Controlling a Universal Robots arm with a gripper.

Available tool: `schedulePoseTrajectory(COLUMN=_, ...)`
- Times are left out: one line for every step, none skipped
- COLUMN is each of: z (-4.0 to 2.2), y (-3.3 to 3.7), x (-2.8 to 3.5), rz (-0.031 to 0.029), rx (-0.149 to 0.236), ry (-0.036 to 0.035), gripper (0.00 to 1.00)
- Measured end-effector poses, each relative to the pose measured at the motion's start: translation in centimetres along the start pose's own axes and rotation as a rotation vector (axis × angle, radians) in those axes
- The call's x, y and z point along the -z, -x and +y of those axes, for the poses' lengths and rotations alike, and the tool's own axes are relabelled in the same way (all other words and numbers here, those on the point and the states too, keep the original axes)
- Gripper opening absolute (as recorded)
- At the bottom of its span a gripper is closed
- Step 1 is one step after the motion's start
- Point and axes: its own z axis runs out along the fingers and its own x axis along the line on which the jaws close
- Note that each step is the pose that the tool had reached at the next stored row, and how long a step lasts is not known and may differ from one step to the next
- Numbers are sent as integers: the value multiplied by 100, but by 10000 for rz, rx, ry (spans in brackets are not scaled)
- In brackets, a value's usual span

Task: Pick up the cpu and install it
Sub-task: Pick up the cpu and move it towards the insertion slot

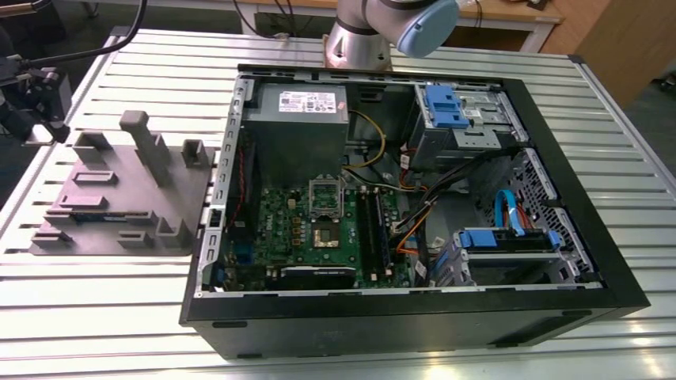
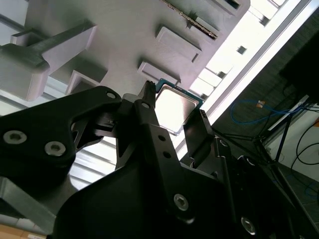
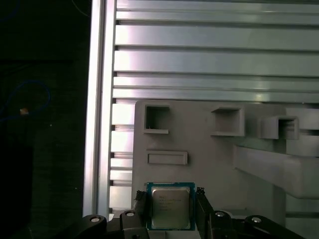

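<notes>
- The cpu (image 3: 170, 208) is held above the grey fixture block (image 3: 224, 159) — between the fingers (image 3: 141, 204).
- One finger presses against each opposite edge.

Slatted metal table (image 1: 106, 317) with grey fixture block (image 1: 116, 198) beside open computer case (image 1: 401, 324)
</notes>
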Motion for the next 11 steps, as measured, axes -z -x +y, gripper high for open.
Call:
schedulePoseTrajectory(z=0, y=0, x=4, rz=0, rx=0, ry=0, gripper=47)
schedulePoseTrajectory(z=0, y=0, x=8, rz=0, rx=0, ry=0, gripper=47)
schedulePoseTrajectory(z=1, y=0, x=11, rz=-1, rx=0, ry=1, gripper=47)
schedulePoseTrajectory(z=1, y=0, x=14, rz=-2, rx=0, ry=1, gripper=47)
schedulePoseTrajectory(z=1, y=0, x=17, rz=-1, rx=0, ry=1, gripper=47)
schedulePoseTrajectory(z=1, y=0, x=19, rz=0, rx=0, ry=0, gripper=47)
schedulePoseTrajectory(z=1, y=0, x=21, rz=0, rx=0, ry=1, gripper=47)
schedulePoseTrajectory(z=1, y=0, x=23, rz=-1, rx=0, ry=0, gripper=47)
schedulePoseTrajectory(z=2, y=0, x=24, rz=-1, rx=0, ry=1, gripper=47)
schedulePoseTrajectory(z=2, y=0, x=26, rz=0, rx=0, ry=0, gripper=47)
schedulePoseTrajectory(z=2, y=0, x=29, rz=0, rx=0, ry=0, gripper=47)
